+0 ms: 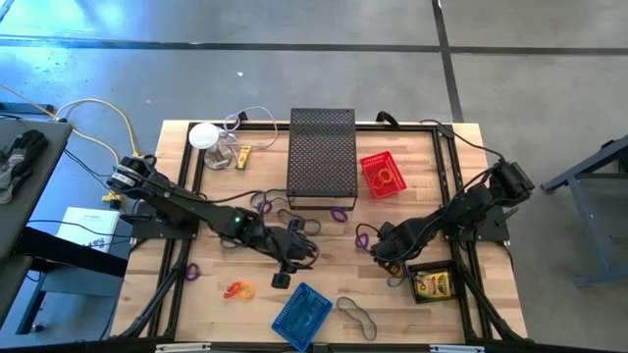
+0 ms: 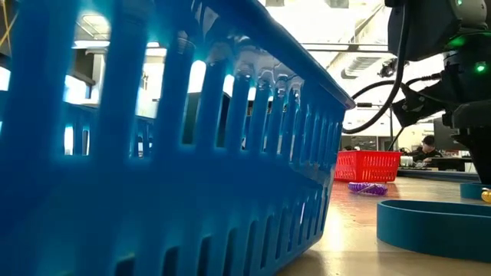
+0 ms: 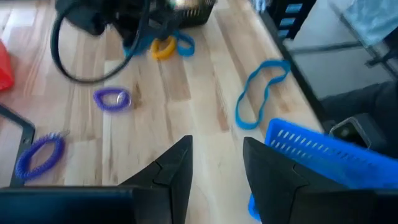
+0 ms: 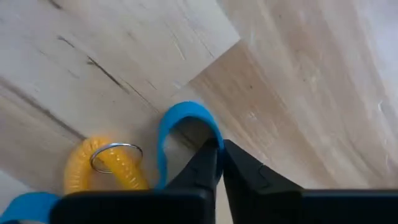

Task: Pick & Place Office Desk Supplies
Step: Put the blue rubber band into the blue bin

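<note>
While its two dark fingers (image 4: pixel 208 163) press together on a blue band loop (image 4: pixel 180 124), the right hand (image 4: pixel 219 155) sits low on the tabletop (image 4: pixel 298 81), toward the right edge. A yellow coil with a metal ring (image 4: pixel 109 163) lies just beside that blue loop. Near the middle of the tabletop, the left hand (image 3: pixel 216 165) hangs with its fingers apart and nothing between them. Ahead of it lie a second blue band loop (image 3: pixel 258 92), a small purple coil (image 3: pixel 112 98) and a blue-purple coil (image 3: pixel 40 154), all loose on the wood. A blue basket (image 1: pixel 302 314) rests at the front edge, with an orange loop (image 1: pixel 237 289) near it on the left. A red basket (image 1: pixel 382 175) stands toward the back edge, right of the tall black mesh box (image 1: pixel 321 157).
</note>
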Motion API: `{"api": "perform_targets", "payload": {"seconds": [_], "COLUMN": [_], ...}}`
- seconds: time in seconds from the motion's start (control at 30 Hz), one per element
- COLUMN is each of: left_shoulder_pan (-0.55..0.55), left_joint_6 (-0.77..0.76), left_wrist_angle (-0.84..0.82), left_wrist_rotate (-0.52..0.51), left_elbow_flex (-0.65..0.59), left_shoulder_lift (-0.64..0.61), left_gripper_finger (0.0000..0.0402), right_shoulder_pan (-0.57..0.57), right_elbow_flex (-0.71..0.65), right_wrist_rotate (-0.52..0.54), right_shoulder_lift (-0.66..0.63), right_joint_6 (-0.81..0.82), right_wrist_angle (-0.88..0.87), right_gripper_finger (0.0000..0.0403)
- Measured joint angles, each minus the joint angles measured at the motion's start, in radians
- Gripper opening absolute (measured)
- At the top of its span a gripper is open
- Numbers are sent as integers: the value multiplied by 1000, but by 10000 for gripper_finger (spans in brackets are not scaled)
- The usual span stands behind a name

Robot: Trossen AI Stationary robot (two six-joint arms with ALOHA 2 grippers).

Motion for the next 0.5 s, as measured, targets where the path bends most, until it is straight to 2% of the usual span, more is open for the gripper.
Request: {"api": "perform_targets", "payload": {"seconds": [0.17,0.3,0.5], "left_shoulder_pan": [0,0,-6], "left_joint_6": [-12,-78,-101], "left_wrist_angle": [57,70,206], "left_wrist_rotate": [0,-3,-49], "left_elbow_flex": [0,0,1], "left_shoulder_lift": [0,11,82], "left_gripper_finger": [137,137,137], "right_shoulder_pan": [26,79,196], "right_elbow_flex": [17,64,185], "right_wrist_rotate": [153,289,578], "right_shoulder_lift": [-13,-42,-52], "right_joint_6": [2,55,30], "right_wrist_angle": [-49,-129,-94], "right_gripper_finger": [3,3,3]}}
